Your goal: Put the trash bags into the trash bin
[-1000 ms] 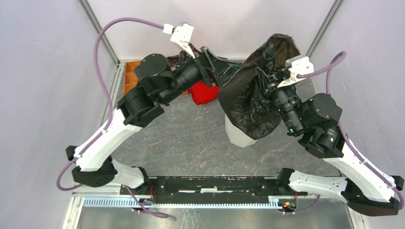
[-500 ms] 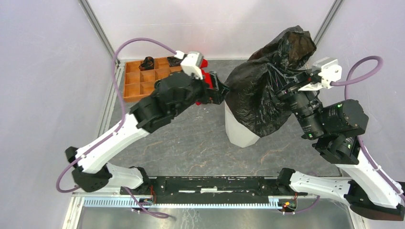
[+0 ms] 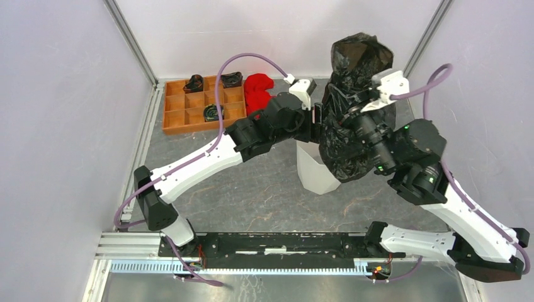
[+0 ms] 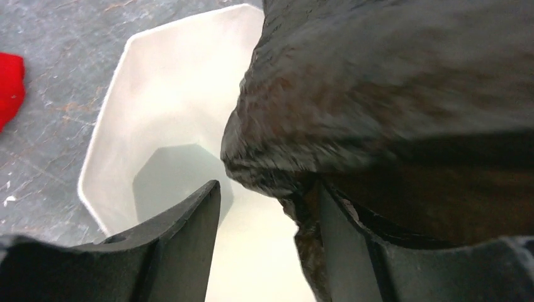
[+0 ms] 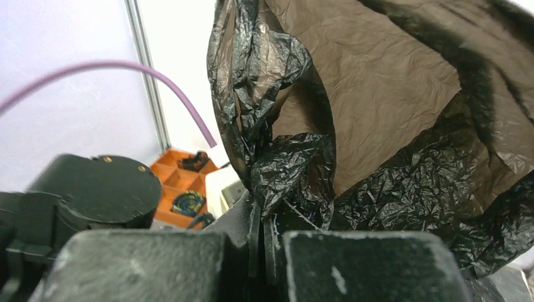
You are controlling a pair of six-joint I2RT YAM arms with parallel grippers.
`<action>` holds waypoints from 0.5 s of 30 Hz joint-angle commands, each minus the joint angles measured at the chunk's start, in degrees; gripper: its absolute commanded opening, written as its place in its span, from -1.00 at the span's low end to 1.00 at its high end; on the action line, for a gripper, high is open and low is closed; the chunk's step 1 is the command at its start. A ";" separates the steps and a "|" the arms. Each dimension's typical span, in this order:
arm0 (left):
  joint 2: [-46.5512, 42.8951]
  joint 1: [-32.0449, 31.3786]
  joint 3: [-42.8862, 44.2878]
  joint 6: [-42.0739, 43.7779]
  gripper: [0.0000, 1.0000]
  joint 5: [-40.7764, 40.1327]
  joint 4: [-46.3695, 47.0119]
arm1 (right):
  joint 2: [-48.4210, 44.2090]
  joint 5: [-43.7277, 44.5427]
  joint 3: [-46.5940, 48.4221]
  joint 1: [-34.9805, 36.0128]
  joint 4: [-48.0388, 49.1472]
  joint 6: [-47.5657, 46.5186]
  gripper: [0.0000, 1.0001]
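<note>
At centre right, we see the right gripper (image 5: pixel 263 242) clamping the trash bag (image 3: pixel 352 126) above the trash bin (image 3: pixel 312 173). The left gripper (image 4: pixel 267 192) holds its jaws apart beside the bag.

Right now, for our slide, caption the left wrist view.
Open left gripper above the trash bin, black trash bag hanging over its opening.

left gripper (image 4: pixel 269 189) sits at the bottom edge, its two dark fingers (image 4: pixel 182 245) spread apart; a wrinkled lobe of the trash bag (image 4: pixel 390 94) hangs into the gap, close against the right-hand finger; whether it touches cannot be told; the bag, black and blurred, fills the upper right and overhangs the right part of the trash bin (image 4: pixel 113 107); the bin's white faceted mouth lies below the fingers; red cloth (image 4: pixel 9 88) shows at the left edge on the grey table (image 4: pixel 50 38).
</note>
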 commanded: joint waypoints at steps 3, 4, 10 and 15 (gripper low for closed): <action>-6.81 -0.01 -2.79 -0.08 0.34 -5.01 -2.80 | -1.12 2.86 -3.98 -0.26 -0.36 0.15 -0.99; -7.86 -0.01 -3.12 0.30 0.37 -5.27 -3.57 | -0.95 3.29 -4.26 -0.26 -0.58 0.11 -0.99; -13.95 0.04 -4.86 1.20 0.89 -9.02 -10.37 | 3.73 0.29 -1.74 -4.60 -6.24 6.00 -0.99; -14.17 2.34 -6.30 0.28 0.83 -11.76 -12.98 | 4.82 -4.41 -2.04 -9.13 -5.60 10.00 -0.99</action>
